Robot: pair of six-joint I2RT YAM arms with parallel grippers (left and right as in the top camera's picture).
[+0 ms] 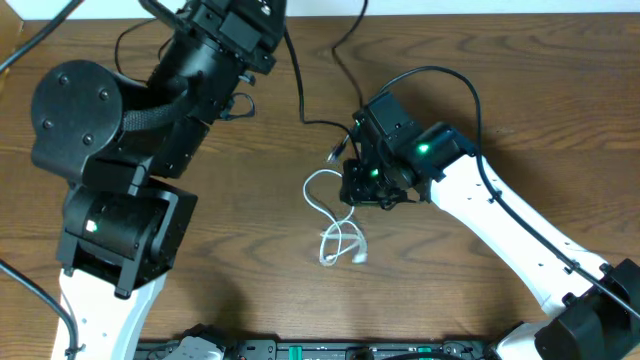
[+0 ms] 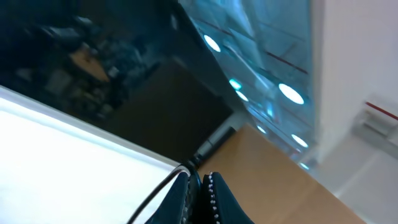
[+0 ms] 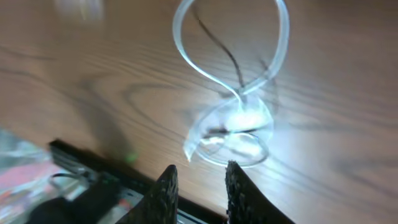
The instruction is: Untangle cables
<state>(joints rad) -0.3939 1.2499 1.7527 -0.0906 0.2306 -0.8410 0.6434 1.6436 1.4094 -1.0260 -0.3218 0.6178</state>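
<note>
A: What is sitting on the wooden table [image 1: 250,250]?
B: The right gripper [image 1: 362,195] is hovering with its fingers slightly apart, gripping nothing. The white cable [image 1: 342,243] is lying coiled at its seven o'clock.
A: And the left gripper [image 2: 198,177]?
B: It is pointing upward, clamping closed on a thin black cable [image 2: 158,186].

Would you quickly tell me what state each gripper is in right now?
Left gripper: shut, apparently pinching a black cable.
Right gripper: open, holding nothing; white cable just ahead.
</note>
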